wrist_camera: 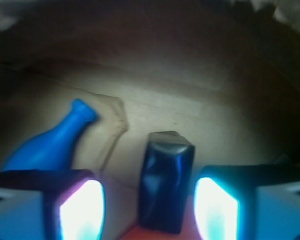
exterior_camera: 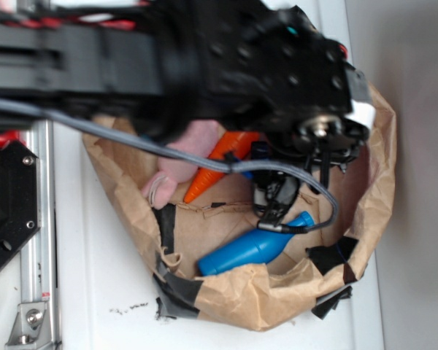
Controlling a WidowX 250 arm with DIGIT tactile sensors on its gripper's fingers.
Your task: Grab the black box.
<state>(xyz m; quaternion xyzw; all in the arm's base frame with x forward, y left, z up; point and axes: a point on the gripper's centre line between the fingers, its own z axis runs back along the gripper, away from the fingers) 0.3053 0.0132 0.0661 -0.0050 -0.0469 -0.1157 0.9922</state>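
In the wrist view the glossy black box (wrist_camera: 166, 182) lies on the brown paper floor between my two fingers. My gripper (wrist_camera: 149, 210) is open, with a gap on each side of the box; the right pad (wrist_camera: 216, 210) is nearer to it than the left pad (wrist_camera: 82, 212). An orange surface shows at the box's near end. In the exterior view my gripper (exterior_camera: 276, 200) hangs inside the brown paper bag (exterior_camera: 241, 292), beside the orange toy carrot (exterior_camera: 217, 166); the black box cannot be made out there under the arm.
A blue bottle (exterior_camera: 252, 250) lies on the bag floor, left of the box in the wrist view (wrist_camera: 45, 147). A pink soft toy (exterior_camera: 182, 157) rests at the bag's back. Black tape patches (exterior_camera: 177, 295) line the bag walls. A black metal plate (exterior_camera: 7, 208) sits at far left.
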